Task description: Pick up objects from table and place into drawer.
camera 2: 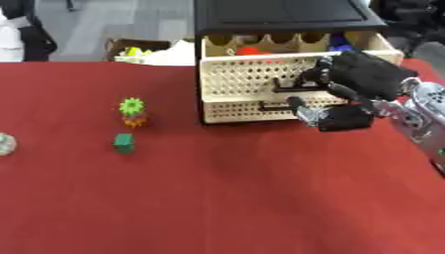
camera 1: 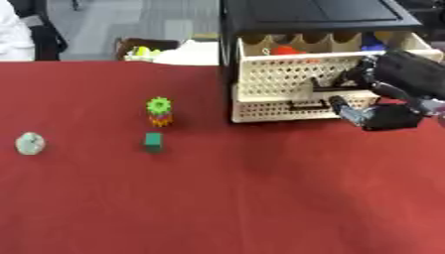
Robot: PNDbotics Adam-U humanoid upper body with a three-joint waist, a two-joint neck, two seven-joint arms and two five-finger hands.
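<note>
Red cloth covers the table (camera 1: 260,198), and no writing or label can be read on anything upon it. At the far right stands a drawer unit (camera 2: 287,20) with a black top and cream perforated fronts. Its upper drawer (camera 2: 260,74) is pulled out, with red and blue things showing inside. The right hand (camera 2: 361,82) is at this drawer's front, fingers (camera 2: 313,74) curled at the dark handle (camera 2: 291,87); whether they actually grip it cannot be told. The thumb (camera 2: 306,111) reaches down beside the lower drawer (camera 2: 252,106). Well to the left lie a green gear toy on an orange base (camera 1: 159,111), a green block (camera 1: 154,141) just before it, and a pale round object (camera 1: 30,143) near the left edge.
</note>
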